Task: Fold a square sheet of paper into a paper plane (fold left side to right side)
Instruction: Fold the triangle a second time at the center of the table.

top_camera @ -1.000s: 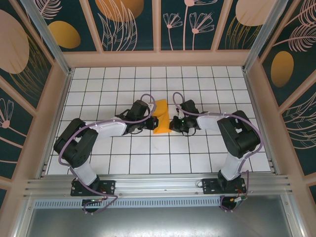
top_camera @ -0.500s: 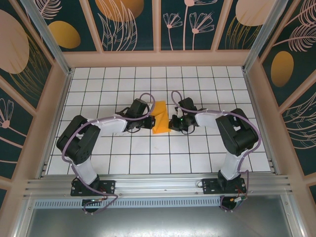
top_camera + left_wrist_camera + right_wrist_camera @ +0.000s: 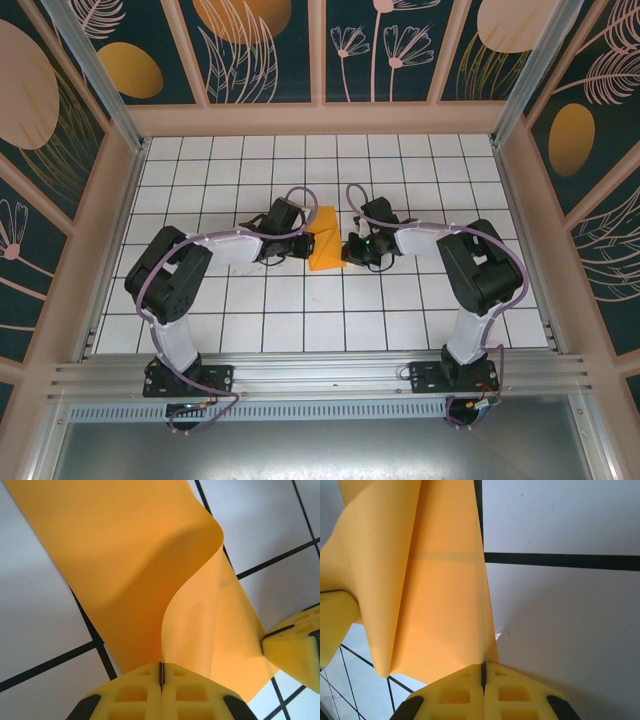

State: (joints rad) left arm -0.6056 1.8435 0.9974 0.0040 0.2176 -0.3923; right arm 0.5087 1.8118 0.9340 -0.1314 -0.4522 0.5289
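Robot test cell in a lab. A white bench (image 3: 200,160) ruled with a black grid is boxed in by pale wooden framing and dark teal wall panels (image 3: 260,50) printed with orange ovals and plant outlines at 9, 12 and 3 o'clock. At 6 o'clock, an aluminium rail (image 3: 320,375) carries two bolted robot arms (image 3: 170,290).

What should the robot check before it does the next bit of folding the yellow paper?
1. Left gripper shut on the sheet of paper: ok.
2. Right gripper shut on the sheet's edge: ok.
3. Fold pressed flat: not ok, one flap curves up off the table.
4. Edges lined up: cannot tell.
5. No tears in the parts that show: ok.
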